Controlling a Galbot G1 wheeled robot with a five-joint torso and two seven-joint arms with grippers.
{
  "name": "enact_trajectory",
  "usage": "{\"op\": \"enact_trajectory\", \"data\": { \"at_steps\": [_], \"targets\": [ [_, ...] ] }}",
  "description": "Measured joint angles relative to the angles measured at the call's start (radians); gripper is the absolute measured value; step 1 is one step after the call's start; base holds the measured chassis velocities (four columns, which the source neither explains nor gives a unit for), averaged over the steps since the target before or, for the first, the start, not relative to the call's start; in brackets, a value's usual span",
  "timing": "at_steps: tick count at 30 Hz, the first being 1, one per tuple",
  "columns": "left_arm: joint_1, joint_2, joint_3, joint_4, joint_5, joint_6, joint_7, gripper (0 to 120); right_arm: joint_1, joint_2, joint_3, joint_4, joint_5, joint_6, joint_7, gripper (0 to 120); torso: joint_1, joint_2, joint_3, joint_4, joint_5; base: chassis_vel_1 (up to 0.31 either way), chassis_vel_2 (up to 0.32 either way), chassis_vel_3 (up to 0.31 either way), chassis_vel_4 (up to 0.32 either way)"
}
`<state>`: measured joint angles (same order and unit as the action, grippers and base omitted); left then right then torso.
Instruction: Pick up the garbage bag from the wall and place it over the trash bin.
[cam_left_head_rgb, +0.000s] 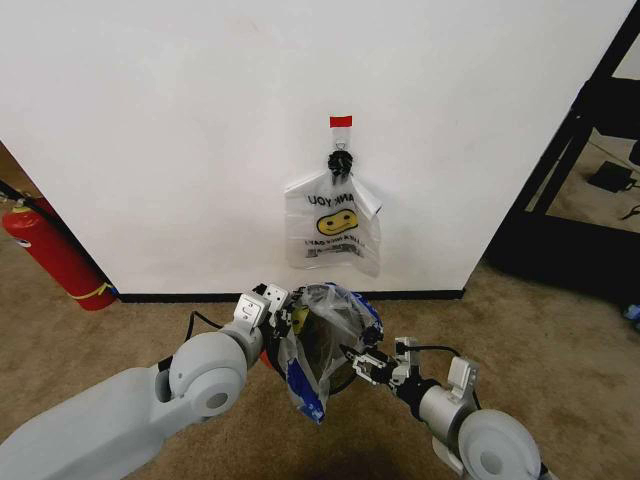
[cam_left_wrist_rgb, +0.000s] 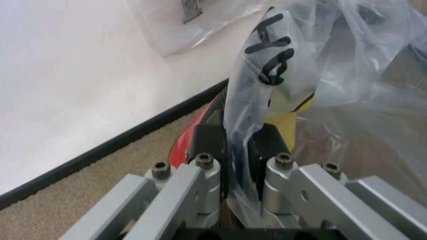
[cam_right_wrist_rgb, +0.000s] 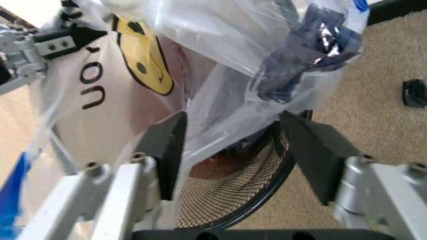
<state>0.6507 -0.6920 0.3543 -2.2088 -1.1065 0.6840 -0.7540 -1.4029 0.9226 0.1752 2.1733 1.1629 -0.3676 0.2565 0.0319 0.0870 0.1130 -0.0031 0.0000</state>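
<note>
Trash bin (cam_left_head_rgb: 335, 372) is mostly hidden under the garbage bag (cam_left_head_rgb: 318, 345); from my right wrist I only get part of its black mesh and rim (cam_right_wrist_rgb: 235, 186). The red base is just a sliver past my left fingers. Bag print is crumpled, lettering only partly readable.

Floor is tan carpet (cam_left_head_rgb: 150, 335). White wall (cam_left_head_rgb: 180, 130) with black baseboard sits right behind the bin. A second smiley bag (cam_left_head_rgb: 333, 225) hangs on the wall from a black knot under a red tag (cam_left_head_rgb: 341, 121). Red fire extinguisher (cam_left_head_rgb: 52, 252) stands far left by the wall; dark shelf frame (cam_left_head_rgb: 590, 150) on the right.

Left gripper (cam_left_head_rgb: 283, 318) is at the bin's left edge, pinched closed on a fold of the bag (cam_left_wrist_rgb: 253, 100); plastic runs straight between the pads. Right gripper (cam_left_head_rgb: 361, 362) is at the bin's right edge, fingers (cam_right_wrist_rgb: 165, 145) spread wide, bag film draped between them and touching the left one, nothing clamped.
</note>
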Motion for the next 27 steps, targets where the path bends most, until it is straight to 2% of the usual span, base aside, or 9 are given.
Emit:
{"op": "enact_trajectory", "data": {
  "at_steps": [3,4,8,10,15,27],
  "targets": [
    [0.0,-0.001,0.0,-0.001,-0.001,0.0,0.0,5,0.0,0.002,-0.001,-0.001,0.0,-0.003,0.004,47,0.0,0.0,0.0,0.0,0.0,0.0,0.0,0.0,0.0],
    [0.0,-0.001,0.001,-0.002,-0.001,0.0,0.0,5,0.002,0.003,-0.002,-0.002,0.0,-0.006,0.009,38,0.0,0.0,0.0,0.0,0.0,0.0,0.0,0.0,0.0],
    [0.0,-0.001,0.001,-0.004,-0.002,-0.001,0.0,5,0.005,0.004,-0.003,-0.004,-0.001,-0.01,0.016,23,0.0,0.0,0.0,0.0,0.0,0.0,0.0,0.0,0.0],
    [0.0,0.0,0.001,-0.005,-0.002,-0.001,0.0,5,0.005,0.006,-0.003,-0.005,-0.001,-0.01,0.018,20,0.0,0.0,0.0,0.0,0.0,0.0,0.0,0.0,0.0],
    [0.0,0.0,0.0,-0.008,-0.004,-0.001,0.0,5,0.004,0.013,-0.003,-0.01,-0.002,-0.009,0.025,0,0.0,0.0,0.0,0.0,0.0,0.0,0.0,0.0,0.0],
    [0.003,-0.011,-0.063,0.01,-0.037,-0.004,-0.009,5,-0.053,-0.014,0.043,0.042,-0.011,0.004,0.029,0,0.0,0.0,0.0,0.0,0.0,0.0,0.0,0.0,0.0]
  ]
}}
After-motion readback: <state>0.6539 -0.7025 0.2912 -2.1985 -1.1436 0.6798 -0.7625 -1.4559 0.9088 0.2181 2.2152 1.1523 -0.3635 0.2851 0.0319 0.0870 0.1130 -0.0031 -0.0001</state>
